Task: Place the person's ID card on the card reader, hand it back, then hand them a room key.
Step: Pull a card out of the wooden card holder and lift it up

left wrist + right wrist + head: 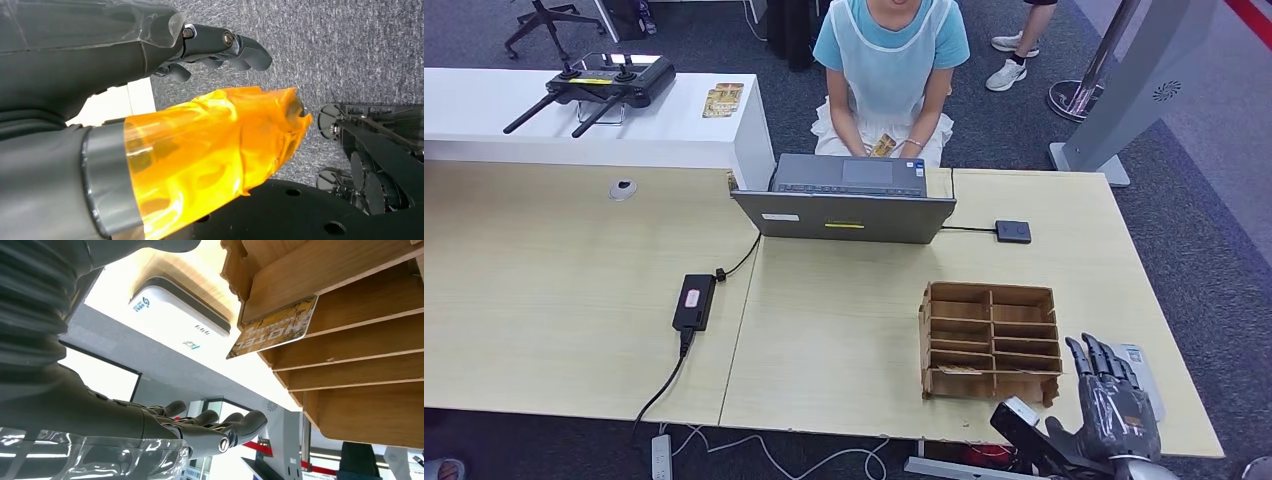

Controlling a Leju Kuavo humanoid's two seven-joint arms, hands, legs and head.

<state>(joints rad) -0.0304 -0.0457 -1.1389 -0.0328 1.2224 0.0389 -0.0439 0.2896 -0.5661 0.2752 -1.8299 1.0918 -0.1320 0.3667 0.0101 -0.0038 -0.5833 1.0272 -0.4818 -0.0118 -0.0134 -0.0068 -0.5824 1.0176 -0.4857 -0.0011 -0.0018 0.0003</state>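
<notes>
The left hand (215,47) hangs over grey carpet, holding nothing, its dark fingers (250,52) curled loosely inward, yet it is fully open.

On the desk (844,330), a black power brick (694,301) with its cable lies near the seam left of middle. At the far edge an open laptop (849,200) stands between the robot and the seated person (889,60), who holds what looks like the ID card (883,146) in their hands just behind the laptop's lid. A small black box (1013,231) sits right of the laptop.

Toward the near right corner stands a wooden slotted rack (991,341); a room key (274,332) marked HOTEL pokes out of one slot. Just right of the rack lies the white card reader (180,315). The right hand (1114,405) hovers at the near right corner with fingers spread, empty.

Both cards are probably light, thin, stiff and slick: best pinched by an overhanging edge. The laptop blocks a straight reach to the person; the rack crowds the reader.
</notes>
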